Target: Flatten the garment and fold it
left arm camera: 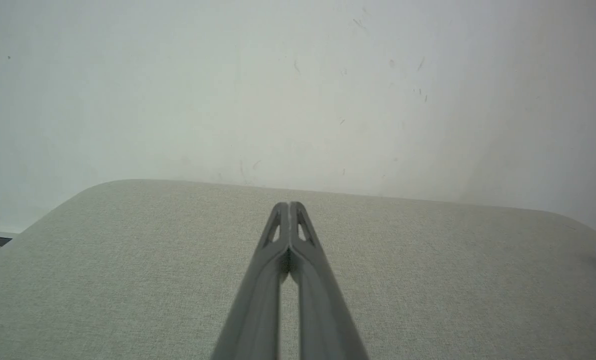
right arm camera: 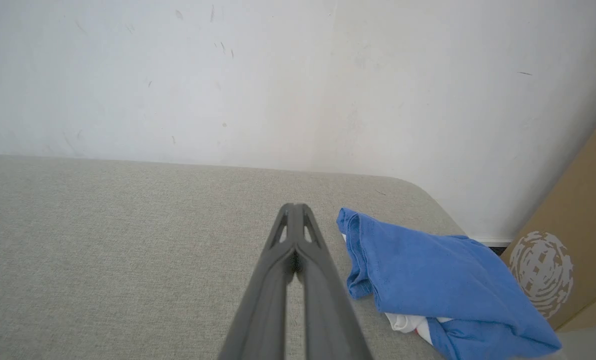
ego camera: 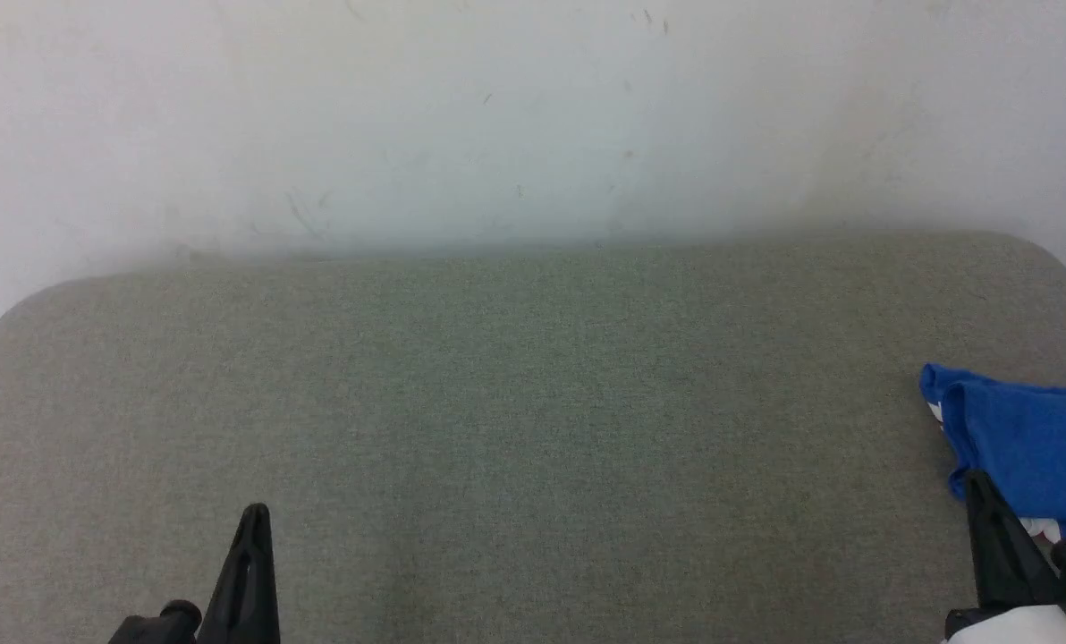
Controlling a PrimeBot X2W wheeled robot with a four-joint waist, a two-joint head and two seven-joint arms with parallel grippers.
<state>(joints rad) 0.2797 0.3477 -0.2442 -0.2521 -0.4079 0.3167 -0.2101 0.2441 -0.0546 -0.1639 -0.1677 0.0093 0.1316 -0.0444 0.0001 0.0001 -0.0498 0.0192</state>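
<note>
Garment (right arm camera: pixel 428 270): bunched blue heap at right edge of table (ego camera: pixel 533 402), long axis running rightward from just beside right gripper (right arm camera: pixel 294 206). Left gripper (left arm camera: pixel 289 205) over bare table. Both jaws pressed together, empty. Cardboard box (right arm camera: pixel 578 240) beyond edge, contents hidden.

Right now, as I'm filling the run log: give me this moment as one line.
left hand: shut, empty | right hand: shut, empty, beside garment | garment: bunched at grey surface's right end, unflattened

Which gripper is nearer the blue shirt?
Right. The right gripper, shut, is close beside the shirt's left edge. The left gripper, also shut, is far off to the left.
</note>
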